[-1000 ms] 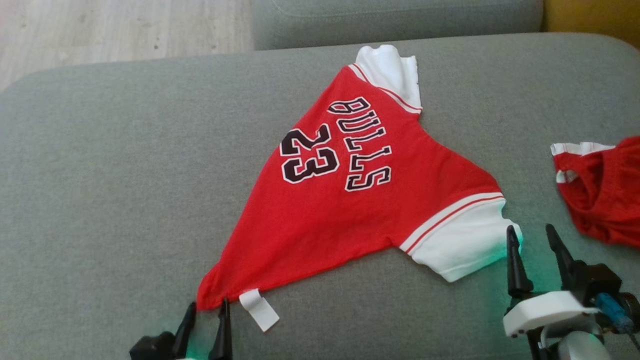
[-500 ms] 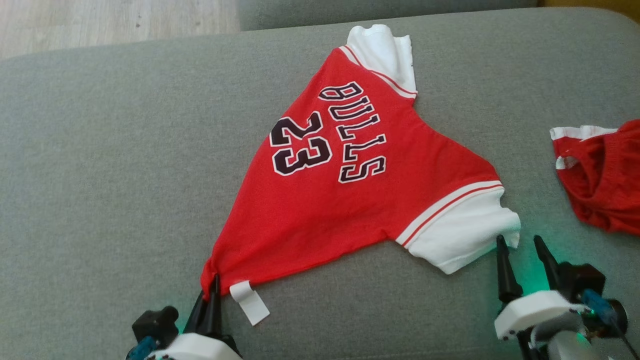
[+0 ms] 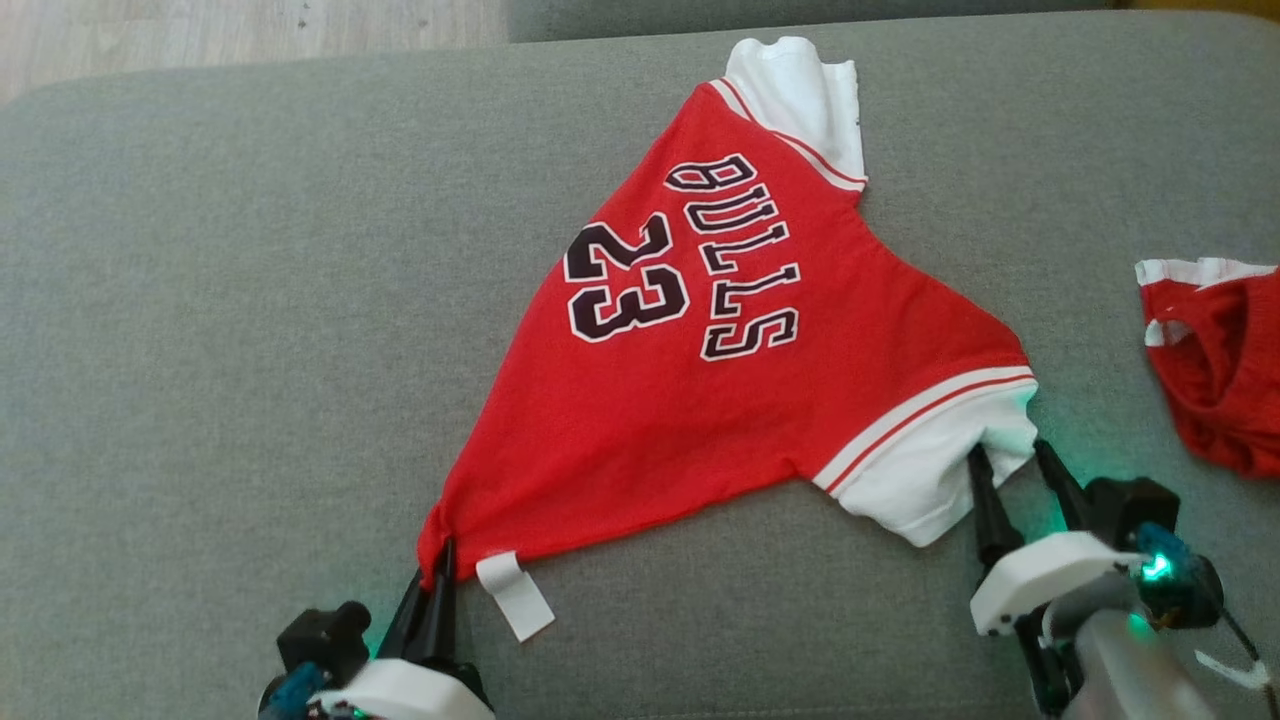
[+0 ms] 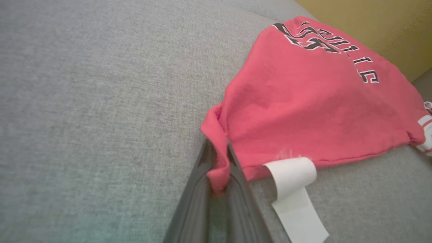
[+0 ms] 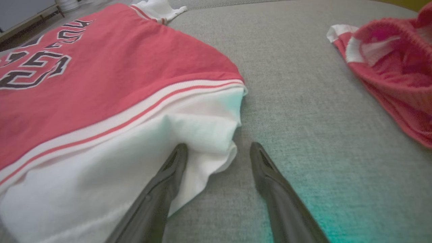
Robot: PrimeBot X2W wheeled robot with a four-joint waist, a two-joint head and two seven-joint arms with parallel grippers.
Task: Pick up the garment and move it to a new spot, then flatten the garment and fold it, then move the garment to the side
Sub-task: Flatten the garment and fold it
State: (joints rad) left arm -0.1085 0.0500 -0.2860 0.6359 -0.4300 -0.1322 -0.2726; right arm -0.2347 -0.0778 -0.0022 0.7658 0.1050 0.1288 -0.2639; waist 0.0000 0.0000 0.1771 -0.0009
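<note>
On a grey woven sofa cushion (image 3: 250, 350), from its middle toward the right: a red short-sleeved jersey (image 3: 720, 400) with white sleeves and black "BULLS 23" lettering, print side up. Lies flat, drawn into a rough triangle that narrows to one bunched corner at the near left.

Left gripper (image 3: 437, 570): clamps that bunched red corner, fingers pressed together with a fold of cloth caught between them. From the left wrist view, same left gripper (image 4: 217, 152) with the pinched fold standing up between the finger edges and the rest of the red short-sleeved jersey (image 4: 303, 111) fanning out beyond. Just right of the grip, attached at the hem and resting on the cushion: a white rectangular fabric label (image 3: 515, 595), curled over at its root (image 4: 293, 189).

Right gripper (image 3: 1008, 452): jaws wide apart, grips nothing. From the right wrist view, right gripper (image 5: 218, 146) with one finger over the edge of the near white sleeve (image 5: 135, 152), the other over bare cushion just beside it, and the sleeve's loose corner lying between the two. Green glow on the cushion around both grippers.

Far white sleeve (image 3: 800, 90): crumpled, near the cushion's far edge.

At the cushion's right edge, well apart from the jersey: a second red garment with white trim (image 3: 1220, 380), heaped and open-mouthed (image 5: 388, 60).

Beyond the cushion at upper left: pale wooden floor (image 3: 250, 30).
</note>
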